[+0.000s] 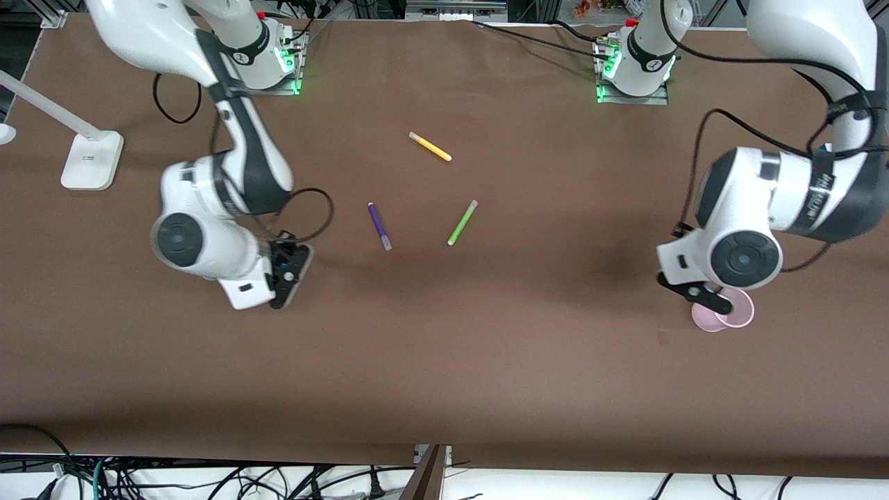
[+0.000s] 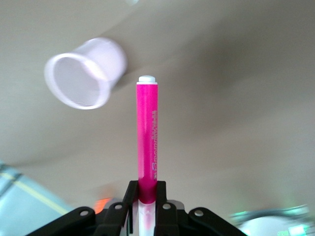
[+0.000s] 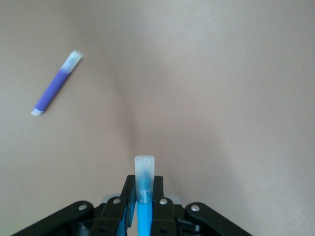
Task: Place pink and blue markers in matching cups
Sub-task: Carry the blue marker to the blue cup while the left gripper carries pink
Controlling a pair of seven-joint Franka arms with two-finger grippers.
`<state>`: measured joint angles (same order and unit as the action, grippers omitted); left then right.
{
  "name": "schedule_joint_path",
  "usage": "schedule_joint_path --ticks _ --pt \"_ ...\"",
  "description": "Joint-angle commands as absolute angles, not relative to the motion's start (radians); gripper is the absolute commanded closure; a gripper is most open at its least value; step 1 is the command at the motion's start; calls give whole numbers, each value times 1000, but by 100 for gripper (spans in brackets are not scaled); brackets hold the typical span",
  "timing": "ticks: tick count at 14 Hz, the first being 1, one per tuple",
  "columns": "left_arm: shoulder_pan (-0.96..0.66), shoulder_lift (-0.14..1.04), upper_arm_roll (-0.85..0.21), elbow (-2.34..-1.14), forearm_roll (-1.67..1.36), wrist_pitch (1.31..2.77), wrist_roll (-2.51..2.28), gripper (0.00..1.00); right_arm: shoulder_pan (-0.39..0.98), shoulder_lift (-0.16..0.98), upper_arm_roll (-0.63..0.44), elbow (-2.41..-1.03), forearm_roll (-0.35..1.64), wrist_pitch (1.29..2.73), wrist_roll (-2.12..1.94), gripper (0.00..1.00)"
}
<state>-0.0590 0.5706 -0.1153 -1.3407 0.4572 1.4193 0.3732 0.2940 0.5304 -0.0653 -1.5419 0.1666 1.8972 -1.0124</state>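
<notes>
At the frame's lower right, the left gripper [image 2: 146,196] clenches the pink marker [image 2: 146,137] upright for dropping into the pink cup [image 1: 726,316]; the right gripper [image 3: 143,201], centre-left, grasps the blue marker [image 3: 143,194].

arms [image 1: 229,180]: white shells | black joints, cables | bases lit green

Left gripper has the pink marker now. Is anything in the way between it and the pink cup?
Nothing visible. The left gripper, shut on the pink marker, hangs over the pink cup, whose open mouth shows clear in the left wrist view. The purple, green and yellow markers lie mid-table, well away.
</notes>
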Motion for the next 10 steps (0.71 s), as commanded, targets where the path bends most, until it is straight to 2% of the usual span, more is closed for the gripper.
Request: schedule_joint_path --ticks 1,6,10 --pt "-63 713 -42 -1180 592 1391 610 100 221 502 -61 -1523 234 1812 -1199 100" --pt "-61 827 -23 -1128 756 1518 696 100 57 489 -63 -1523 391 1672 -1549 100" --pt "-66 851 -17 -1135 767 1531 689 100 -73 498 -61 -1529 466 1568 -1768 100"
